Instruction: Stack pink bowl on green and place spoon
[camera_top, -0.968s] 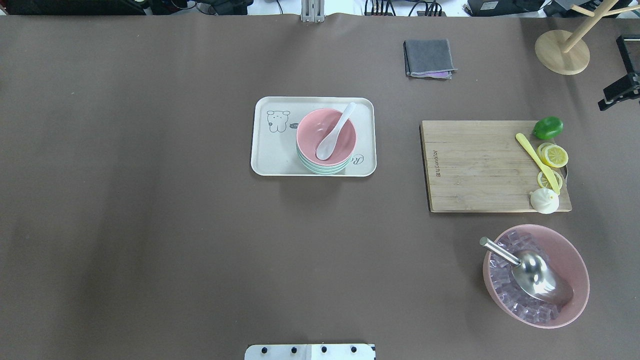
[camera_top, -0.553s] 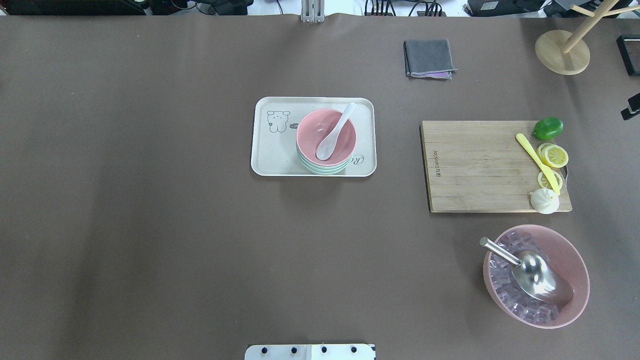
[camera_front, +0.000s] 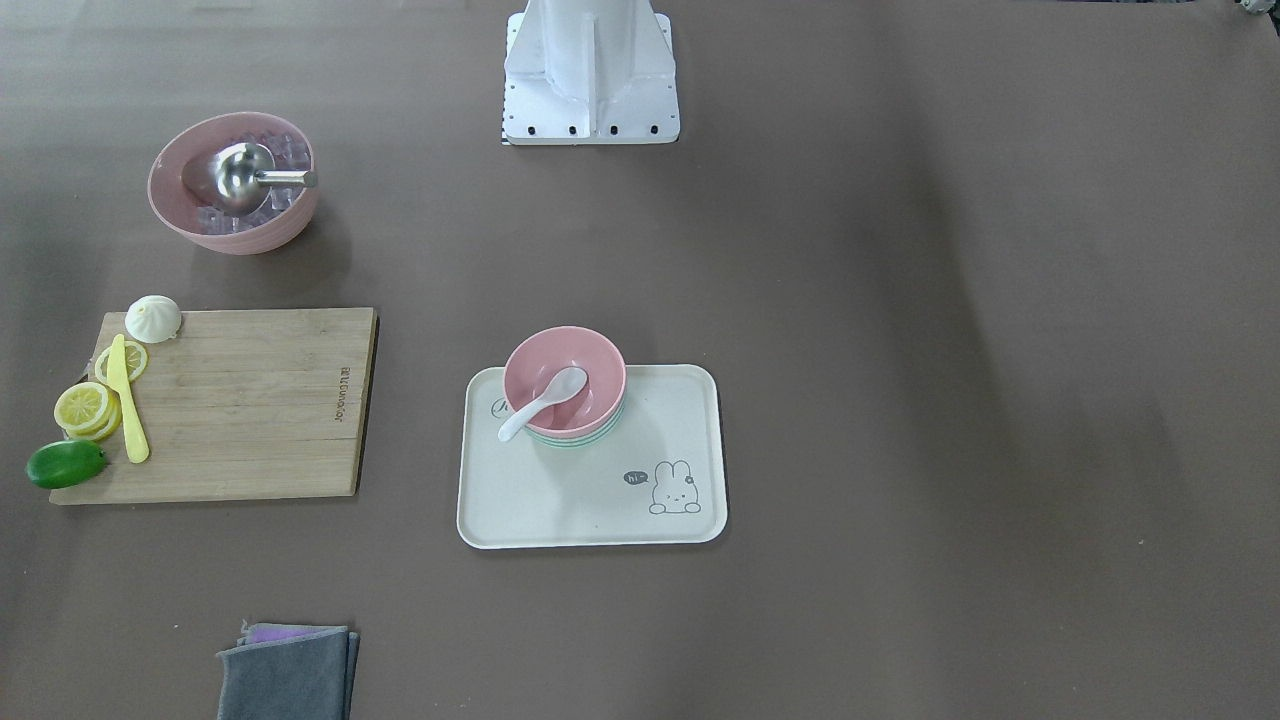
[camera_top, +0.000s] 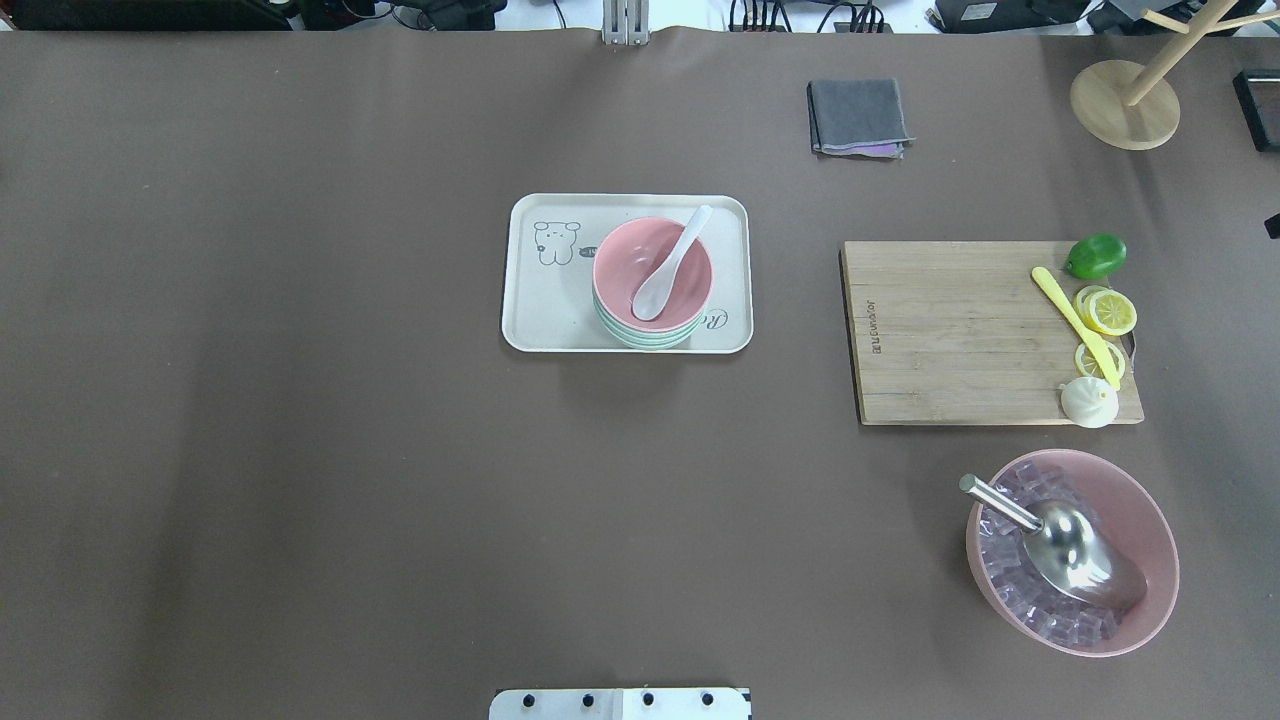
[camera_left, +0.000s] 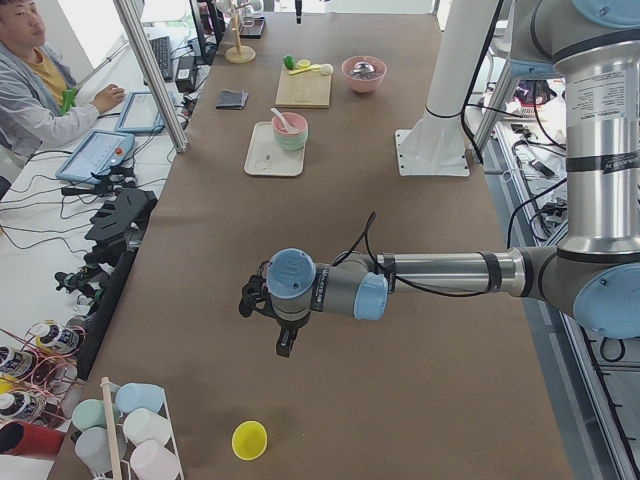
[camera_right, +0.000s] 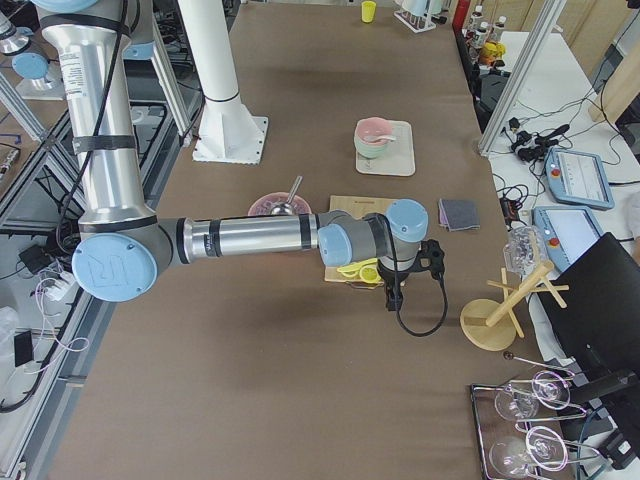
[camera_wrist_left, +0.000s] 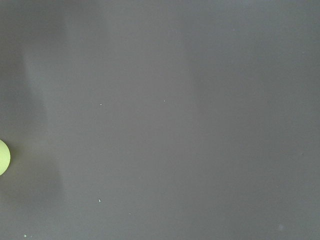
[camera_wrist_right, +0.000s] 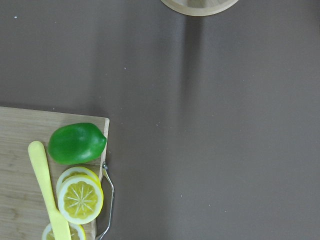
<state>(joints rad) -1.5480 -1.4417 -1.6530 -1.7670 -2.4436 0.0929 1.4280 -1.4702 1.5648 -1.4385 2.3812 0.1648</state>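
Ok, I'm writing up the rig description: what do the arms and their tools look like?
Left arm and right arm: silver tubes, grey joints, round light-blue caps. Left tool and right tool are black, each trailed by a loose black cable.

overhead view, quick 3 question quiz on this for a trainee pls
1. True or false: the pink bowl sits nested in the green bowl on the tray.
2. Where does the spoon lie?
A. in the pink bowl, handle over the rim
B. on the cutting board
C. flat on the tray beside the bowls
3. Fill in: the metal scoop rests in a big bowl full of ____ cubes.

Key: 1 true; 2 A; 3 ice
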